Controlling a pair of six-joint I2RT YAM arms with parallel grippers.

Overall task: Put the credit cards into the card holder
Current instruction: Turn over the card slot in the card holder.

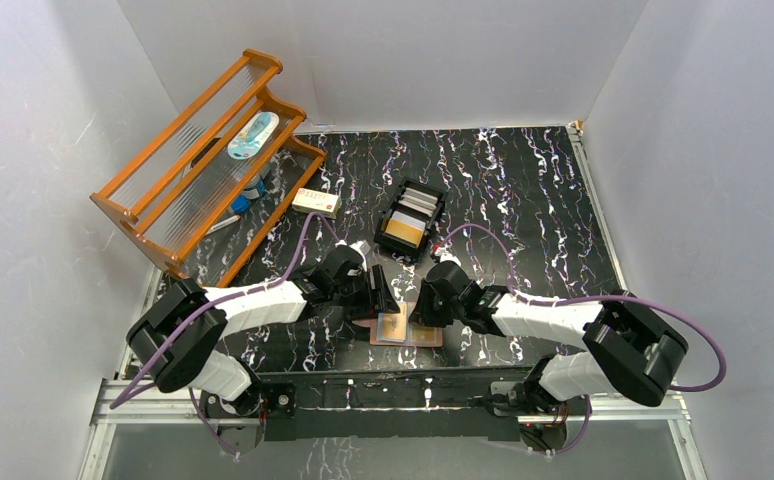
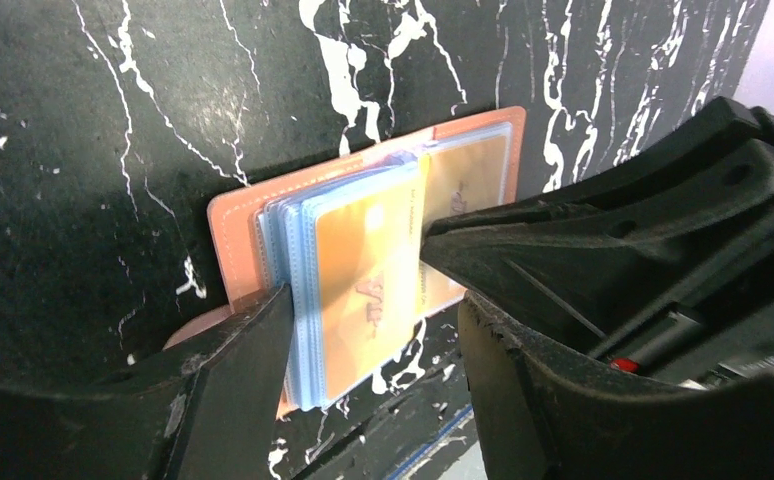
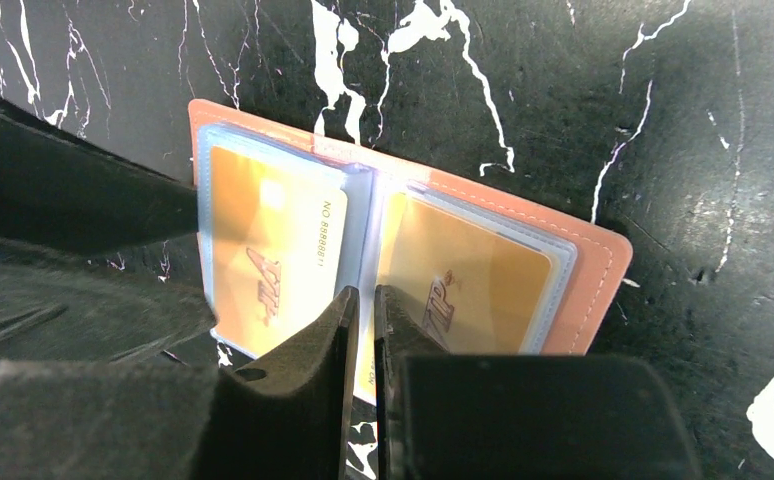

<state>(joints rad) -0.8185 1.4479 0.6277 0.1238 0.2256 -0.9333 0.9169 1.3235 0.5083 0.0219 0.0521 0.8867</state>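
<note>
The salmon-brown card holder (image 1: 425,335) lies open on the black marble table near its front edge, between both grippers. Its clear sleeves show a gold-orange card on each page (image 3: 273,250) (image 3: 473,270). The holder also shows in the left wrist view (image 2: 233,230). My left gripper (image 2: 373,305) (image 1: 383,298) is open around the left stack of sleeves, with one finger (image 2: 253,350) against the stack's edge. My right gripper (image 3: 363,292) (image 1: 421,305) is shut, with only a thin slit between its fingers, and its tips rest at the holder's spine. More credit cards (image 1: 404,231), gold and silver, stand in a black slotted tray (image 1: 433,221) further back.
An orange wooden rack (image 1: 203,160) holding a white-and-blue item stands at the back left. A small white-and-red box (image 1: 318,201) lies beside it. The table's front edge (image 1: 383,372) is just below the holder. Grey walls enclose the table.
</note>
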